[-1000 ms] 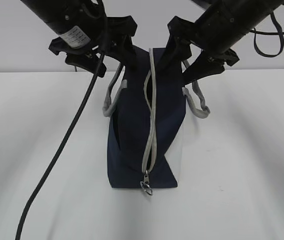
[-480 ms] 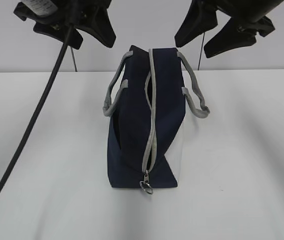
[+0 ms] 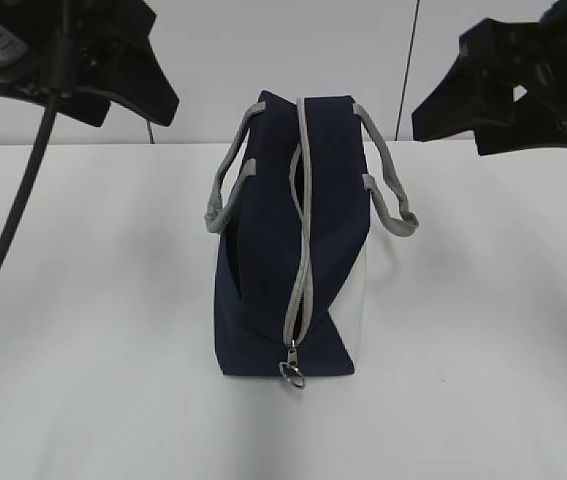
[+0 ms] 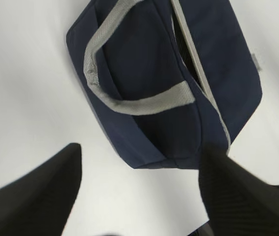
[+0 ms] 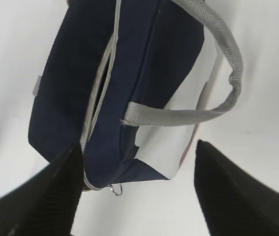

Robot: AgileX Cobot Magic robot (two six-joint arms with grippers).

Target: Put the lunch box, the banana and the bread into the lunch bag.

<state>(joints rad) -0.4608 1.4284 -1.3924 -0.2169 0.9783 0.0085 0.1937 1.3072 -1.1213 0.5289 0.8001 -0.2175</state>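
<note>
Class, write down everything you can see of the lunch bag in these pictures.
The lunch bag is navy fabric with a white side panel and stands upright on the white table, touched by neither gripper. A grey zipper band runs along its top, gaping slightly toward the far end, with a metal ring pull hanging at the near end. Grey strap handles droop at both sides.

The navy lunch bag (image 3: 263, 270) stood upright below and between my left pincer (image 3: 113, 90) and right pincer (image 3: 483, 110), apart from both, grey zipper partly open, handles drooping sideways.
</note>
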